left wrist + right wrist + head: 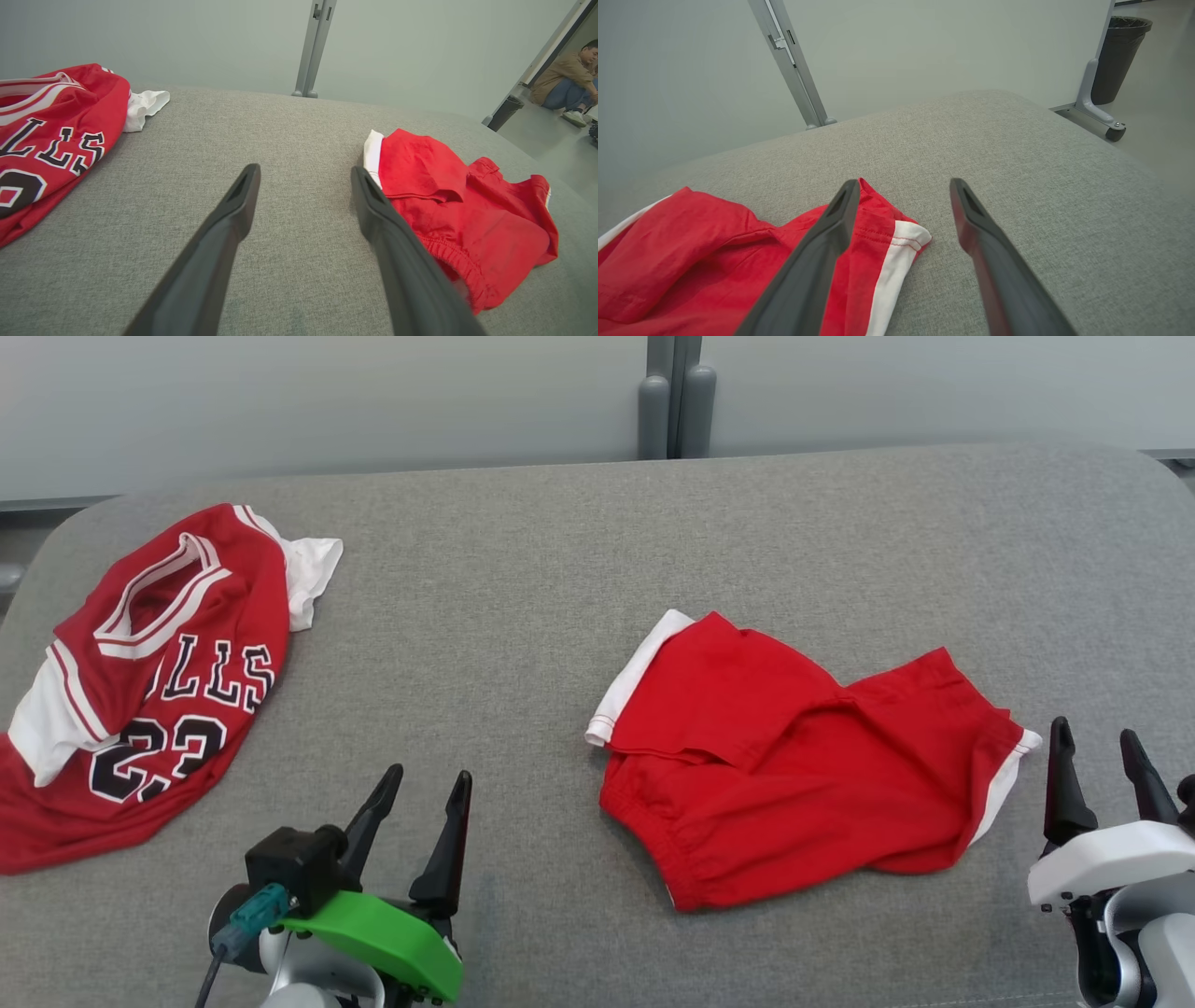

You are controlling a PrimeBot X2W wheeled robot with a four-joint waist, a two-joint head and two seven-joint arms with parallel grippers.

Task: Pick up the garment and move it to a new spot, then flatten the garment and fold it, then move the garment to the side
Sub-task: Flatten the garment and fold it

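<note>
The garment, a pair of red shorts (794, 765) with white trim, lies rumpled and partly folded over on the grey padded table (523, 616), right of centre. My right gripper (1094, 730) stands open just off the shorts' right hem, holding nothing. In the right wrist view, the white-striped hem corner of the shorts (714, 261) shows between that gripper's fingers. My left gripper (429, 775) is open and empty at the lower left. In the left wrist view, this gripper (306, 170) points at bare table left of the shorts (467, 210).
A red and white basketball jersey (159, 691) lies crumpled at the table's left end, also in the left wrist view (46, 140). Grey partition posts (677, 401) stand behind the table. A person (567, 79) sits on the floor far right, near a black bin (1118, 51).
</note>
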